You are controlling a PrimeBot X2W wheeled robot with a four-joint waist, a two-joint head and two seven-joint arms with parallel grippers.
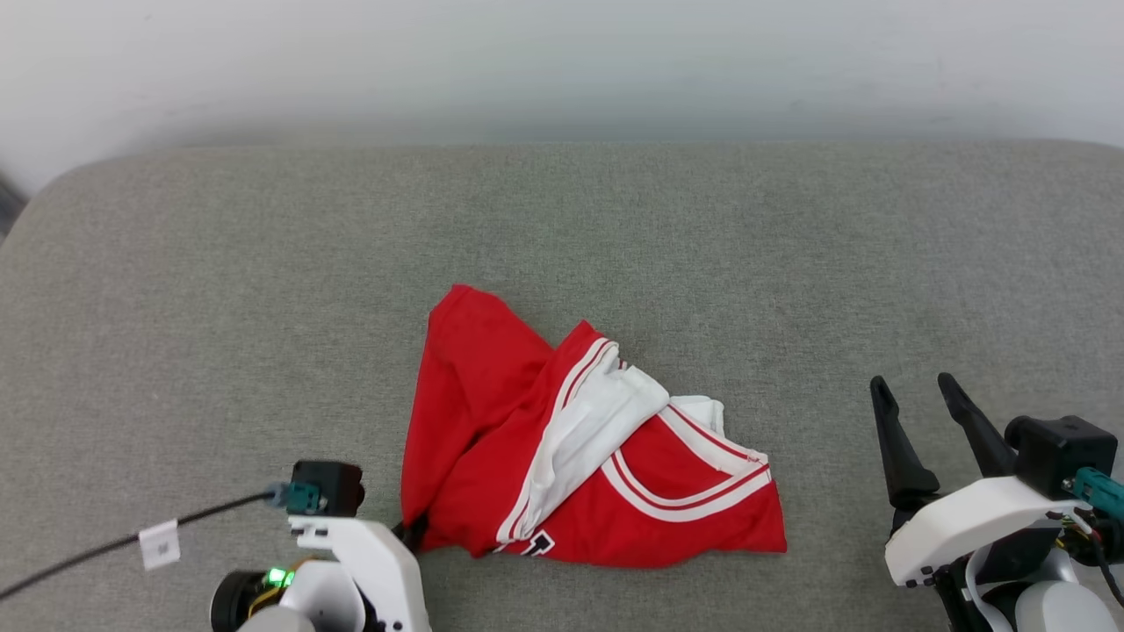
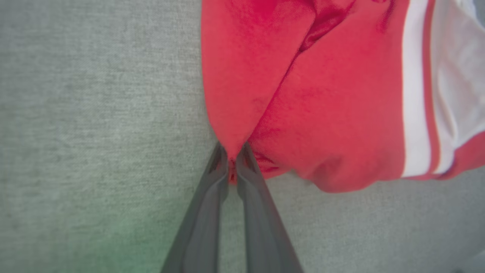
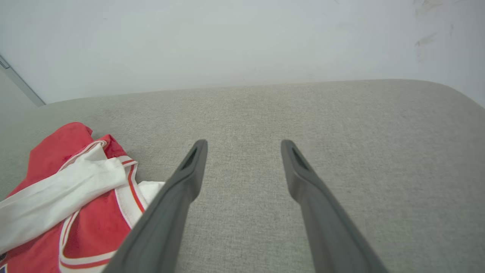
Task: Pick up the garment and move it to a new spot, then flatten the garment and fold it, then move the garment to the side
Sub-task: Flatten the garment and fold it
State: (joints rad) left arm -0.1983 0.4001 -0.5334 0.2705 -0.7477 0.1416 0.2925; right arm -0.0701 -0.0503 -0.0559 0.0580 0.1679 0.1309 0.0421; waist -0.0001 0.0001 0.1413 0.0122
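The garment is a red T-shirt with white, red-striped trim, lying crumpled on the grey cushion near the front middle. My left gripper sits at its lower left corner, mostly hidden behind the white wrist. In the left wrist view the left gripper is shut, pinching a fold of the red garment between its fingertips. My right gripper stands open well to the right of the garment, nothing between its fingers. In the right wrist view the right gripper hovers over bare cushion, the garment at the lower left.
The grey fabric cushion spreads wide around the garment, with a pale wall behind its far edge. A black cable with a white tag runs off to the left from my left wrist.
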